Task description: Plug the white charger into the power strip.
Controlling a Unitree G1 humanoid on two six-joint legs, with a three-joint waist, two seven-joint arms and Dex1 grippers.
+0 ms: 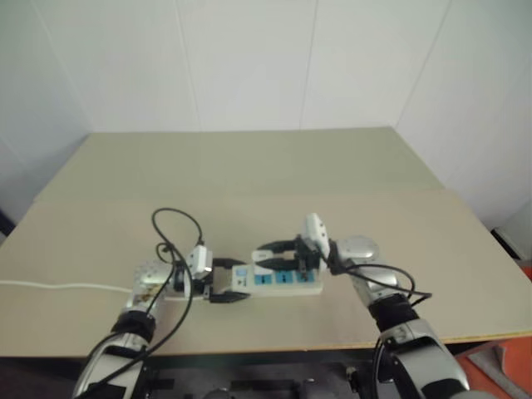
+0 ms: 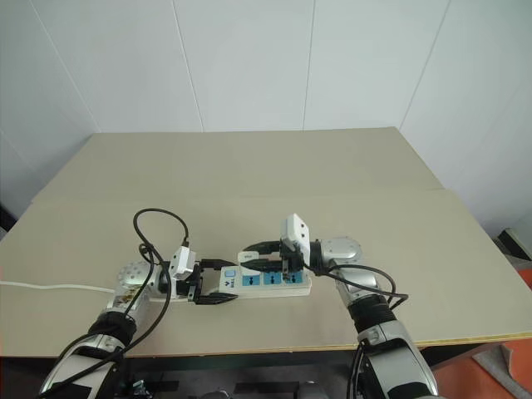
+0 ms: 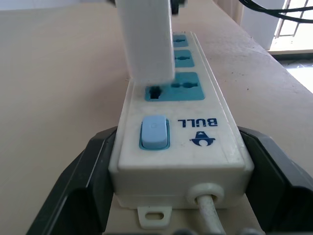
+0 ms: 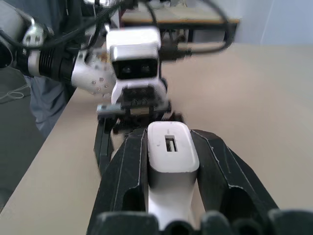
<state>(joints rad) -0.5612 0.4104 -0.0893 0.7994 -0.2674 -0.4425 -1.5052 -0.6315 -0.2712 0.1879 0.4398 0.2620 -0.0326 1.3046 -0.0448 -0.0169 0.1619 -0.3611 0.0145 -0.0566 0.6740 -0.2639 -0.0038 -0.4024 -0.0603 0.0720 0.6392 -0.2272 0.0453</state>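
Observation:
The cream power strip point(image 2: 278, 283) lies near the table's front edge. My left gripper point(image 2: 218, 283) is shut on its switch end, one black finger point(image 3: 83, 181) on each long side. The blue switch point(image 3: 154, 132) and three blue sockets face up. My right gripper point(image 4: 168, 137) reaches in from the right, shut on the white charger point(image 4: 171, 152). The charger point(image 3: 146, 44) stands upright over the socket nearest the switch, with its lower end at the strip's top face. One slot of that socket shows in front of it. I cannot tell whether its prongs are in.
The strip's thin white cord point(image 1: 58, 287) runs left along the beige table point(image 1: 249, 174) to its edge. Black cables loop above my left wrist point(image 1: 179, 224). The table's front edge point(image 1: 332, 345) lies just in front of the strip. White walls stand behind the table.

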